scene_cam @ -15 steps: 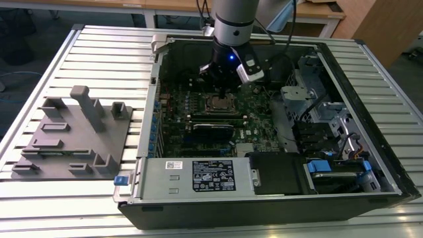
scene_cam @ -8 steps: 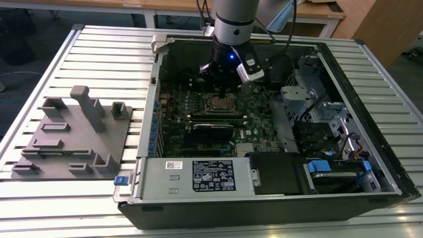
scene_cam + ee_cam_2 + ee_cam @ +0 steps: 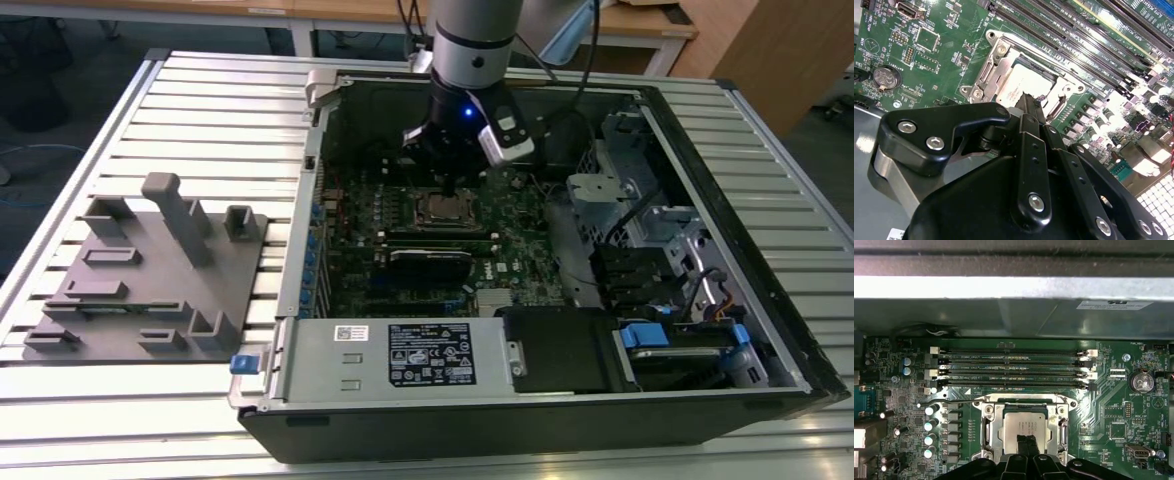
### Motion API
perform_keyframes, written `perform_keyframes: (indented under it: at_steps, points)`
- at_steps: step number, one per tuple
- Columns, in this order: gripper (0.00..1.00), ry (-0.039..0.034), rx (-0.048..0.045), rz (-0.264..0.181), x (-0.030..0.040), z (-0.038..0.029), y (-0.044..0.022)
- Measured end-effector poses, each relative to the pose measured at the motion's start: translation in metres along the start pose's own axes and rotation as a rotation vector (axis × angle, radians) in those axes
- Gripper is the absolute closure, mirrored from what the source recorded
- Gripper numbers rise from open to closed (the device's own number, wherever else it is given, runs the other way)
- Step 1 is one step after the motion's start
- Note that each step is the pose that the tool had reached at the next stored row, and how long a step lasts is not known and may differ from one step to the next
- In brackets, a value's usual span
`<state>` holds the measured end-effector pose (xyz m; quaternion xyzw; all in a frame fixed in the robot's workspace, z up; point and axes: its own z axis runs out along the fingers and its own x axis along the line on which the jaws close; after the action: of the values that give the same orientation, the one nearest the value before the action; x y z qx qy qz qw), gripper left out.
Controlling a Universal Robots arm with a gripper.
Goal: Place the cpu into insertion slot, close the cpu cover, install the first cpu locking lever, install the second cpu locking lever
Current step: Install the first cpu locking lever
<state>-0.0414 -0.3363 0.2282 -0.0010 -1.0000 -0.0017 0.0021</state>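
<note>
Now, exterior view: the gripper [image 3: 447,183] is hanging over the cpu [image 3: 438,209] (inside an open case [image 3: 534,440]). Second wrist view: the gripper [image 3: 1029,102] is clenching on nothing. First wrist view: the cpu [image 3: 1024,425] is sitting in the insertion slot [image 3: 1024,408], cpu cover [image 3: 990,432] framing it.
</note>
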Motion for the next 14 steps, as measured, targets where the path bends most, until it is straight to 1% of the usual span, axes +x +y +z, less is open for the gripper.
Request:
perform_keyframes:
  at_steps: [4,6,14]
  points:
    - [0.9,-0.0002,-0.0003,0.0,0.0,-0.0005,0.0001]
    - [0.9,0.0,0.0,0.0,0.0,-0.0025,0.0]
    - [0.9,-0.0001,-0.0001,0.0,0.0,-0.0044,0.0]
